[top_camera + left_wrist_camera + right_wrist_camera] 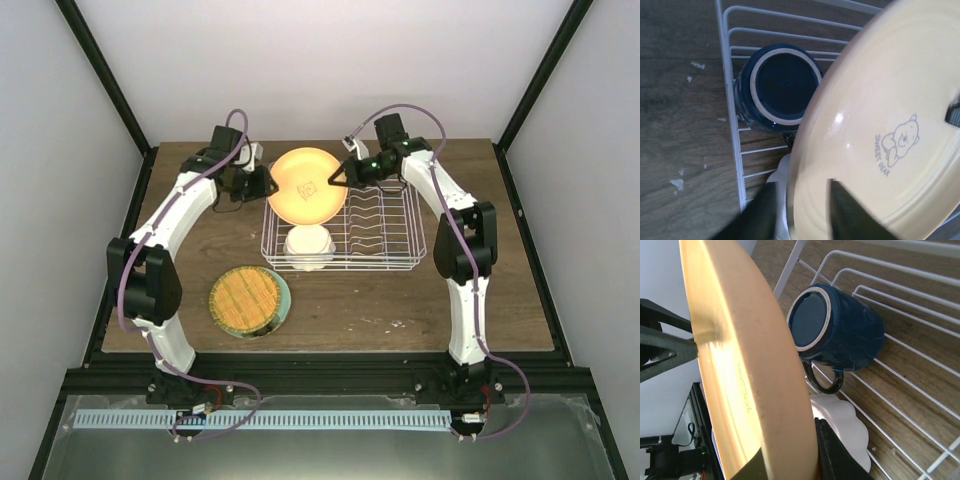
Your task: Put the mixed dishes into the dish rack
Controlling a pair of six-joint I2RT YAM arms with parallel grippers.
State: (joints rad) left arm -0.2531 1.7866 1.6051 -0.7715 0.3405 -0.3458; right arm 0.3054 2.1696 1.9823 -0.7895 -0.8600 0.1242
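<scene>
The orange-yellow plate (306, 186) with a bear print is held tilted on edge over the back left of the white wire dish rack (385, 240). My right gripper (335, 178) is shut on its right rim, fingers pressed to both faces (790, 450). My left gripper (268, 186) straddles the opposite rim (801, 183), slightly open, with a gap between one finger and the plate. Below the plate in the rack lies the dark blue mug (782, 85) upside down, next to the white scalloped dish (308, 245). The mint-green plate (250, 300) lies on the table.
The rack's upright tines (365, 215) fill its middle and right part. The mint-green plate sits on the wood table in front of the rack's left corner, close to the left arm's elbow (145, 275). Dark frame posts stand at the table's corners.
</scene>
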